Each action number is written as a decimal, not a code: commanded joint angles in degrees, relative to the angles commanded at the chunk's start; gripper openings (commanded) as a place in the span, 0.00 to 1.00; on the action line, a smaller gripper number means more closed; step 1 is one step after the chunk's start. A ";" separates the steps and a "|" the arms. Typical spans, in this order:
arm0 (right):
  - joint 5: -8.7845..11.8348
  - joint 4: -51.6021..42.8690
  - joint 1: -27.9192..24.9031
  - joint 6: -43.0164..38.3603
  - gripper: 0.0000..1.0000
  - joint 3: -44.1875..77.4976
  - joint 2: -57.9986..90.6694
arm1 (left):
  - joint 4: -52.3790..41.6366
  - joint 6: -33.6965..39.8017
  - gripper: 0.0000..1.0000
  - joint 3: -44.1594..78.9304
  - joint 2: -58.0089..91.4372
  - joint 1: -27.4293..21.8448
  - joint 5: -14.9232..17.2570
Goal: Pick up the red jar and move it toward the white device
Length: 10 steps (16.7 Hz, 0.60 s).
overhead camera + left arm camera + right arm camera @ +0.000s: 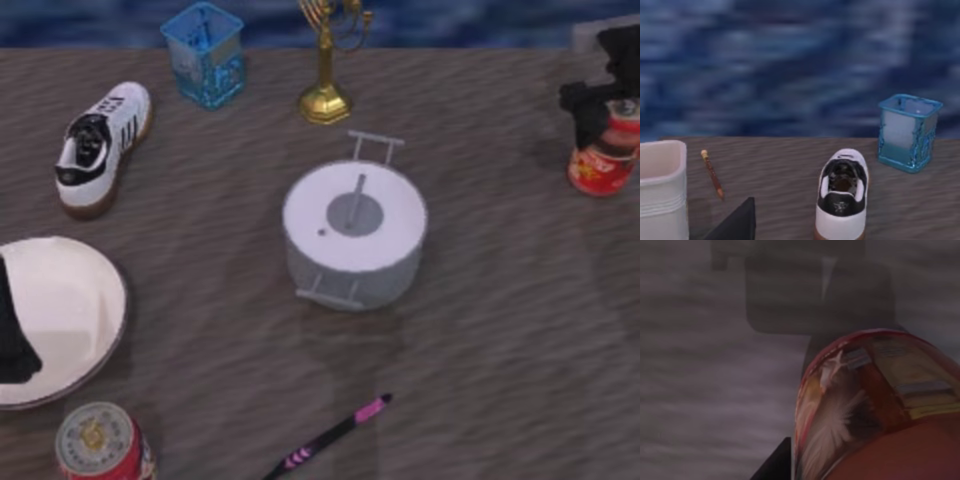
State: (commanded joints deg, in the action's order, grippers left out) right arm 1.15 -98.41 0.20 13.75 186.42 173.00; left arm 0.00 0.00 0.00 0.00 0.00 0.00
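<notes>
The red jar (600, 165) is at the table's far right edge, its red label with white-yellow marks facing up. My right gripper (606, 108) is over its top and shut on it. In the right wrist view the red jar (875, 405) fills the lower right of the picture, with one dark finger (776, 466) pressed against its side and a shadow on the table beyond. The white device (354, 232), a squat white-grey cylinder with a grey disc, a rod and two rail handles, stands mid-table, well to the left of the jar. My left gripper (12, 340) is parked open over the plate at the left edge.
A round white plate (75, 300) and a red can with a silver top (98, 442) sit at the front left. A white shoe (100, 145), a blue box (205, 52) and a gold candle holder (328, 70) line the back. A black-pink pen (330, 437) lies in front.
</notes>
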 joint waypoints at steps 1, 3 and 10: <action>0.00 0.00 0.00 0.00 0.00 0.00 0.00 | 0.00 0.00 1.00 0.00 0.00 0.00 0.00; 0.02 0.04 -0.07 -0.10 0.00 -0.09 -0.12 | 0.00 0.00 1.00 0.00 0.00 0.00 0.00; 0.16 5.93 -0.26 -0.19 0.00 -16.93 -13.28 | 0.00 0.00 1.00 0.00 0.00 0.00 0.00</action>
State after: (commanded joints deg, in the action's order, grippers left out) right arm 1.31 -92.48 -0.06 13.56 169.49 159.71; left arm 0.00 0.00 0.00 0.00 0.00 0.00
